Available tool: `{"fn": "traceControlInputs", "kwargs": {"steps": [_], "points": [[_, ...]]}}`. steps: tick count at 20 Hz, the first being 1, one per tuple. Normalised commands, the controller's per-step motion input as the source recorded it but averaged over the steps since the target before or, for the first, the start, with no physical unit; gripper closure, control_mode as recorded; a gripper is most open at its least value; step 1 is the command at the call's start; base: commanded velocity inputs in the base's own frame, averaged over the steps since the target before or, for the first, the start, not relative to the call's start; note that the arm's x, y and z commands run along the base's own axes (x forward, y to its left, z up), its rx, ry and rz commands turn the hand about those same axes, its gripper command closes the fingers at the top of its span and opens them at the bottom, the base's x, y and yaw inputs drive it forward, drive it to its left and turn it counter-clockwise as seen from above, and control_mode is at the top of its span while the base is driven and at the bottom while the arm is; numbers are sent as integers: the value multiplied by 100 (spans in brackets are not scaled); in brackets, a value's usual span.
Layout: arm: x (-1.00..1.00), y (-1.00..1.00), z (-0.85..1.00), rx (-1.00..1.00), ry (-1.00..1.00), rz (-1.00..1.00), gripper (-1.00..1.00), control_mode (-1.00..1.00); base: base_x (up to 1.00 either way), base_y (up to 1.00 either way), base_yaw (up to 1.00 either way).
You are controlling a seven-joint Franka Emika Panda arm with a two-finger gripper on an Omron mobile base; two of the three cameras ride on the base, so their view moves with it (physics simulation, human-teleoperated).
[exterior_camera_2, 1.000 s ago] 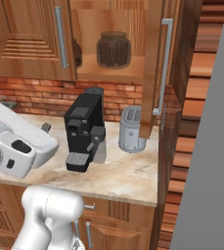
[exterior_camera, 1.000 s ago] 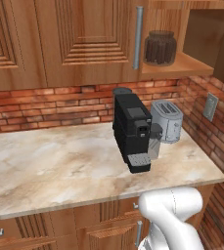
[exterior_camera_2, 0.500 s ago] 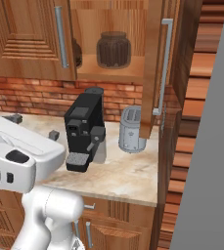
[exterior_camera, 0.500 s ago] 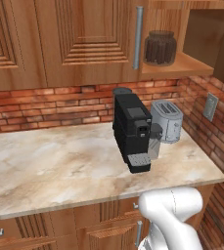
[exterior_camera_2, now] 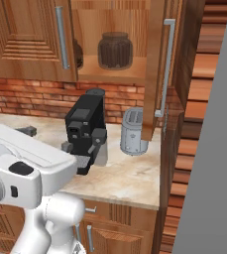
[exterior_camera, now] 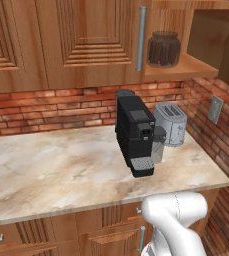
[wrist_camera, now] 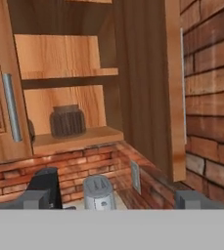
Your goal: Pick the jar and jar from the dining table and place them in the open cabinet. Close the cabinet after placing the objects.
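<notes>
A squat glass jar (exterior_camera: 163, 48) (exterior_camera_2: 115, 49) (wrist_camera: 67, 120) with dark brown contents stands on the lowest shelf of the open wooden cabinet (exterior_camera_2: 112, 74) (wrist_camera: 74, 139). To its left a second dark rounded jar (exterior_camera_2: 78, 53) (wrist_camera: 30, 131) peeks out from behind the closed left door. The cabinet's right door (exterior_camera_2: 157, 69) (wrist_camera: 174, 88) is swung wide open, its silver bar handle (exterior_camera_2: 167, 64) facing out. My gripper (wrist_camera: 116, 201) is open and empty, well short of the shelf and looking slightly down at it from above. The dining table is out of view.
On the marbled counter (exterior_camera: 61, 170) under the cabinet stand a black coffee machine (exterior_camera: 136, 135) (exterior_camera_2: 85, 126) and a silver toaster (exterior_camera: 171, 123) (exterior_camera_2: 133, 131). A brick wall (exterior_camera: 46, 107) runs behind and a wall socket (exterior_camera: 215, 109) sits on the right wall. Wooden drawers (exterior_camera: 111, 227) lie below the counter.
In the right base view my arm and hand have swung further right, toward the coffee machine. Jars, cabinet door and counter things have not moved.
</notes>
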Motion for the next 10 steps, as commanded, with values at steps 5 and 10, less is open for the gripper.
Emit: {"fn": "traceControlInputs", "kwargs": {"steps": [5, 10], "points": [[0, -33, -25, -4, 0, -6, -100, -100, 0, 0, 0], [0, -21, -9, -4, -7, -6, -100, -100, 0, 0, 0]]}}
